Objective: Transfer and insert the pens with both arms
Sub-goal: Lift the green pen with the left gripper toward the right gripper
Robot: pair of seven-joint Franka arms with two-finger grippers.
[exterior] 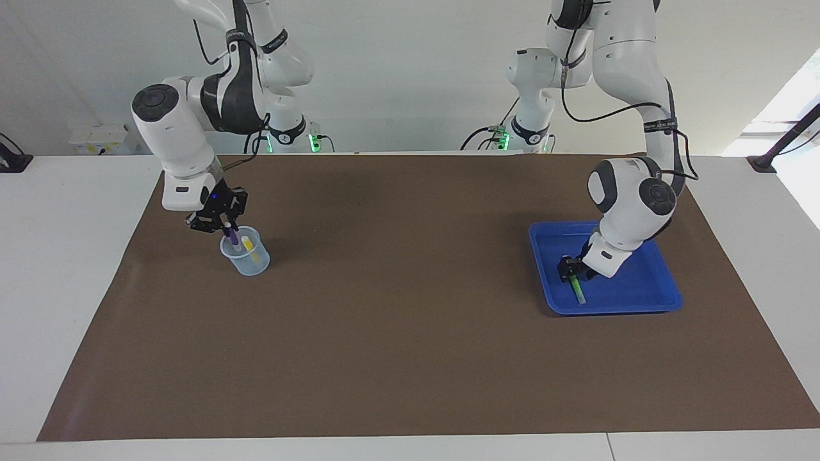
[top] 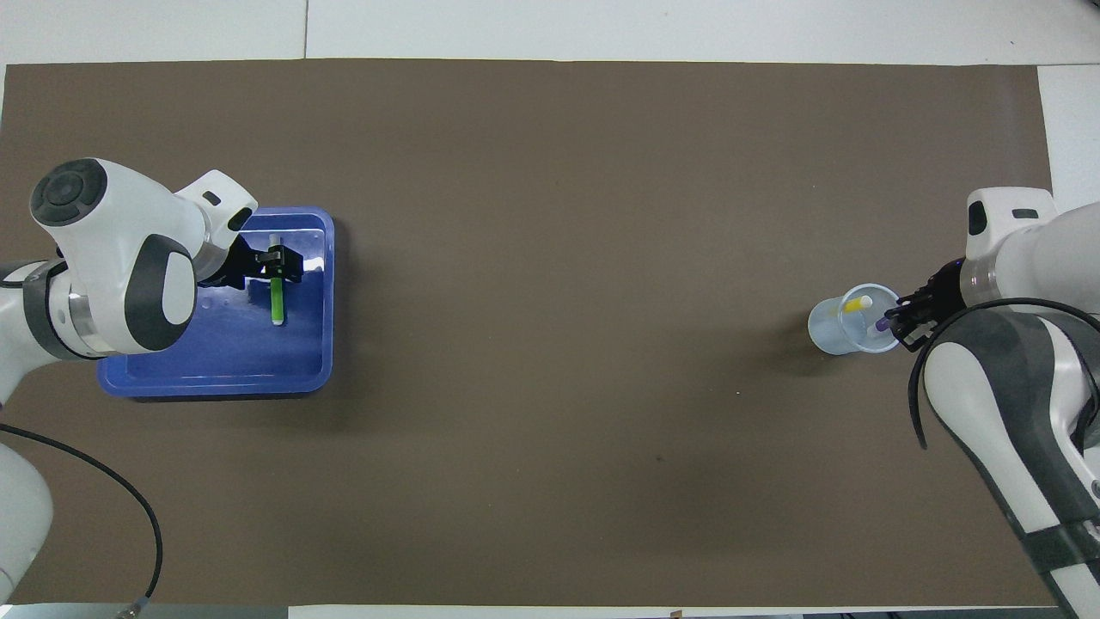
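The left gripper (exterior: 574, 272) is sitting low in the blue tray (exterior: 660, 301), its fingers straddling the green pen (exterior: 579, 291) near the pale cap end; whether they are already pinching it or merely bracketing it cannot be told from either view. The pen is lying flat on the tray floor, toward the edge facing the middle of the table, its green body running back toward the robots past the fingertips. The tray is resting on the brown mat (exterior: 410, 358) at the left arm's end of the table.

The right gripper (exterior: 225, 221) is hanging over the clear cup (exterior: 246, 256) at the right arm's end of the table, its fingers clamped on the upper part of the purple pen (exterior: 232, 237), which is standing tilted with its lower end inside the cup. The yellow pen (exterior: 251, 250) is already leaning inside the same cup.

The pens are looking light, stiff and smooth, so a narrow pinch across the barrel is probably enough, though a round plastic barrel is likely to roll or slide if squeezed off-centre. Taking hold near one end, as the left gripper is doing, is leaving a long free length for the other arm to grasp at a handover. The cup is looking thin and light, so it is likely to tip if a pen is pushing on its rim
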